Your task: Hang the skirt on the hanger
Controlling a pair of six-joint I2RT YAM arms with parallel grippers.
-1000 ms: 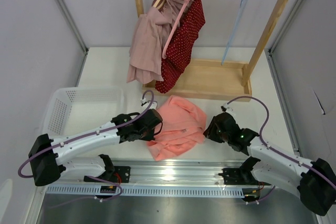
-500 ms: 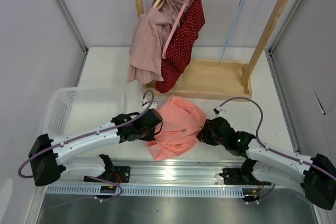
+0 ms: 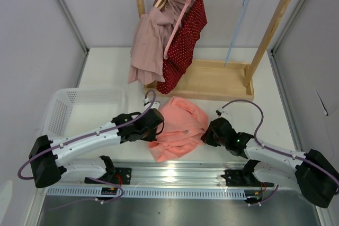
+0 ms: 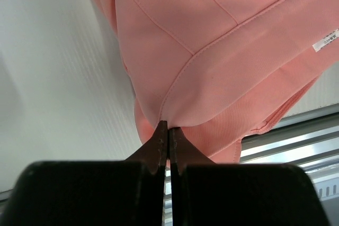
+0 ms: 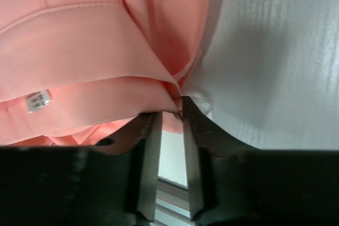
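Note:
The salmon-pink skirt [image 3: 180, 125] lies crumpled on the white table between my two arms. My left gripper [image 3: 157, 125] is at its left edge. In the left wrist view that gripper [image 4: 168, 130] is shut, pinching the hem of the skirt [image 4: 212, 51] at its tips. My right gripper [image 3: 206, 133] is at the skirt's right edge. In the right wrist view its jaws [image 5: 172, 114] stand a narrow gap apart, with a fold of the skirt [image 5: 95, 51] lying at the fingertips. The light-blue hanger [image 3: 237, 22] hangs bare at the right of the rail.
A wooden rack [image 3: 212, 80] stands at the back. On its left hang a mauve garment [image 3: 151, 41] and a dark red dotted garment [image 3: 185, 41] on a pink hanger [image 3: 180, 19]. A white basket [image 3: 79, 104] sits at the left. A metal rail runs along the near edge.
My right gripper has slid left up to the skirt's right edge and its jaws have narrowed. The left gripper and the skirt have stayed put.

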